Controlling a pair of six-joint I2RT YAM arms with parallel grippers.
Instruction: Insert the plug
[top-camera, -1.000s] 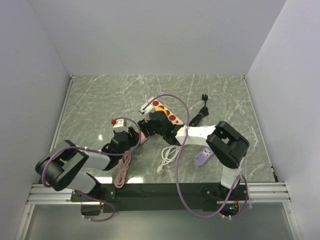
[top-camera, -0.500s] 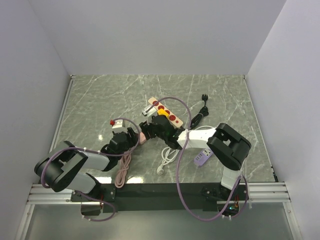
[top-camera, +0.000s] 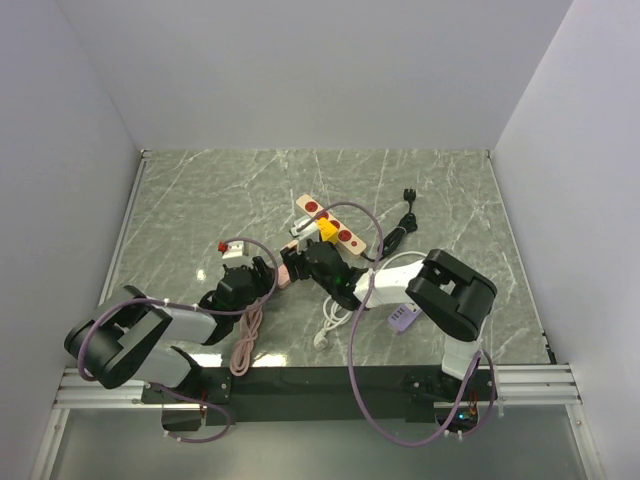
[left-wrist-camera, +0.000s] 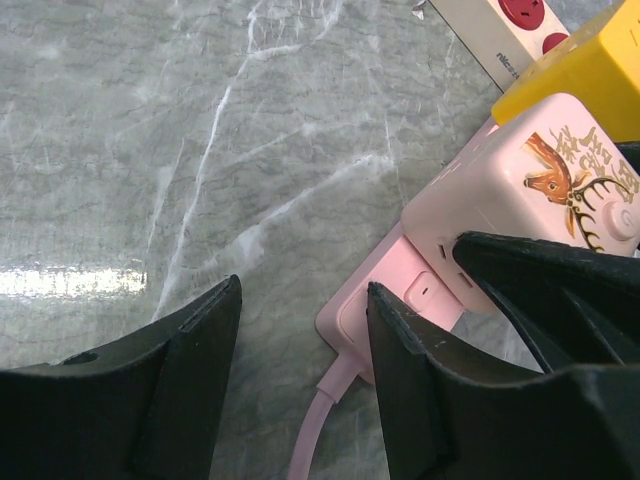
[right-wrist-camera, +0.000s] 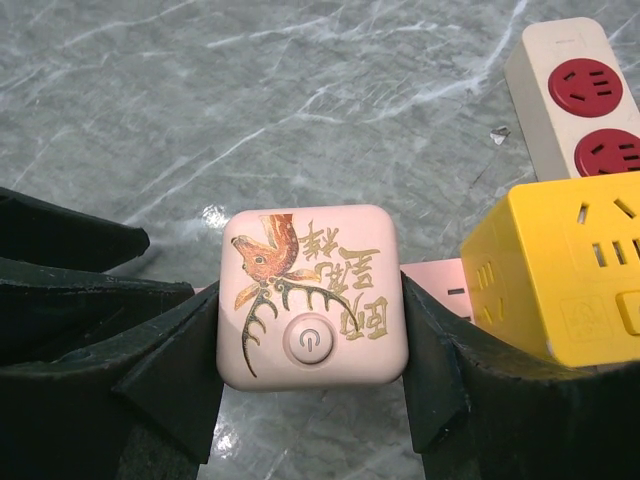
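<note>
The yellow cube plug (right-wrist-camera: 560, 270) stands just right of my right gripper, by a beige power strip with red sockets (right-wrist-camera: 585, 100); it also shows in the top view (top-camera: 325, 228). It seems to stand on the pink strip. My right gripper (right-wrist-camera: 312, 340) is shut on a pink cube adapter with a deer picture (right-wrist-camera: 310, 290), which sits over a pink power strip (left-wrist-camera: 385, 300). My left gripper (left-wrist-camera: 300, 390) is open around the cable end of that pink strip, its right finger (left-wrist-camera: 410, 390) against the strip's end.
A purple power strip (top-camera: 400, 318) lies at the near right. A black plug and cable (top-camera: 405, 215), a white cable (top-camera: 335, 315) and a pink cable (top-camera: 247, 340) lie around the grippers; a small white part with a red tip (top-camera: 228, 248) is mounted on my left gripper.
My right gripper has drawn a little nearer with the pink cube, uncovering the yellow plug. My left gripper has barely moved.
</note>
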